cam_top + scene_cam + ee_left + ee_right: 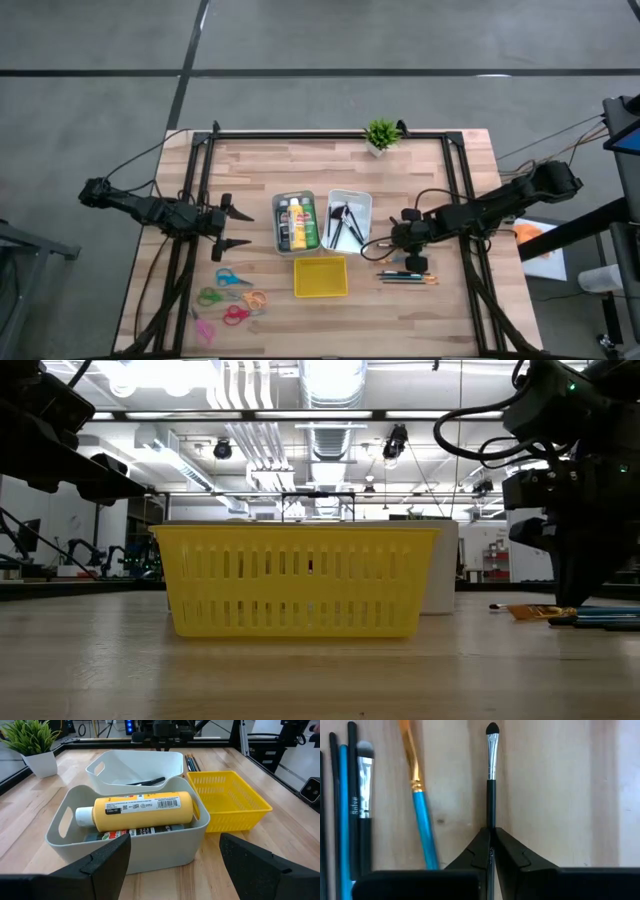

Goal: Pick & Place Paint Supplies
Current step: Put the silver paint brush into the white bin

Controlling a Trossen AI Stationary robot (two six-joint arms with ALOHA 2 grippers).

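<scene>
**A:** Brush (491,785) status? Dark handle, silver ferrule, small dark tip.

**B:** Lying flat on the desk (400,310), right side, in the loose row of brushes and pencils (405,276). Right gripper (491,851) is down on it, fingers pressed together and pinching the handle.

**A:** Neighbours?

**B:** Blue-handled brush (422,815) with orange bristles lies just beside it, slightly tilted. More dark handles (351,800) further along, near each other. No contact between the pinched brush and the blue one.

**A:** Left arm?

**B:** Left gripper (240,227) hovers at the left side of the desk, fingers spread wide, nothing between them. It faces the grey bin (150,847).

**A:** Bin contents?

**B:** Yellow paint bottle (142,810) on its side on top, another bottle (120,834) under it, mostly hidden. From above, a green one (309,224) sits next to the yellow. White bin (135,765) just beyond already has dark brushes (345,222) in it.

**A:** Yellow basket (320,277)?

**B:** Just in front of the two bins. It's empty. Scissors (232,295) lie near the front left, potted plant (380,135) at the far edge.
</scene>
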